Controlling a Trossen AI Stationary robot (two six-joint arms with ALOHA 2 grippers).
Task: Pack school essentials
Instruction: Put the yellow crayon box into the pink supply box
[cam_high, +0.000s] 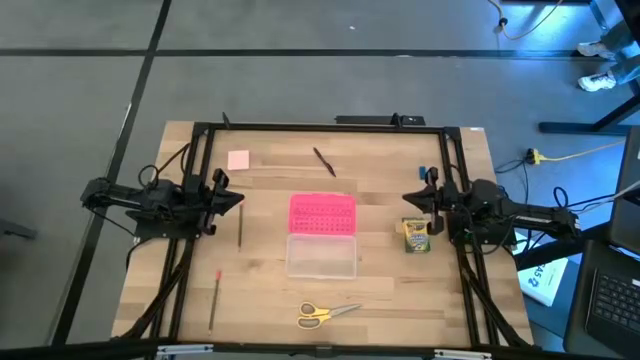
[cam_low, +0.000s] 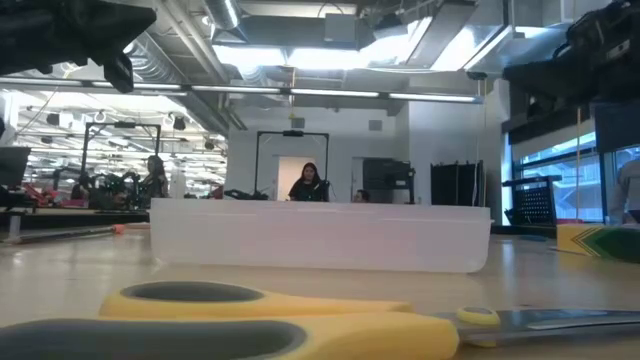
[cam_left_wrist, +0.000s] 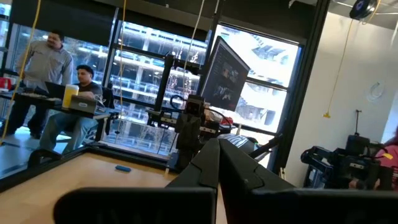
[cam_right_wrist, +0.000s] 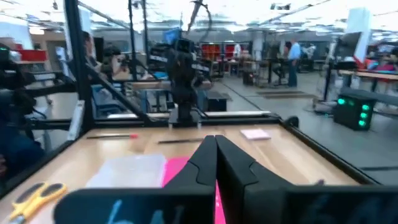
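School essentials: scattered loose on the table (cam_high: 190, 150), none packed yet, ringed around the open case.
Case: clear tray (cam_high: 321, 256) with its pink lid (cam_high: 322, 214) folded open above it, centre of the high view; I judge it lies open to take things from either side.
Scissors (cam_high: 322, 313): yellow handles, lower centre, just below the case.
Crayon box (cam_high: 415, 235): right of the case, just beside my right jaws.
Pink pad (cam_high: 238, 160): upper left; dark pen (cam_high: 324, 161) upper centre.
Pencils: wooden one (cam_high: 240, 227) left of the case, red one (cam_high: 214, 298) lower left.
Left jaws (cam_high: 238, 200): closed, holding nothing, parked at the left edge, raised off the table.
Right jaws (cam_high: 408, 200): closed, empty, at the right edge, nearest the crayon box.
Blue piece (cam_high: 422, 170): upper right.
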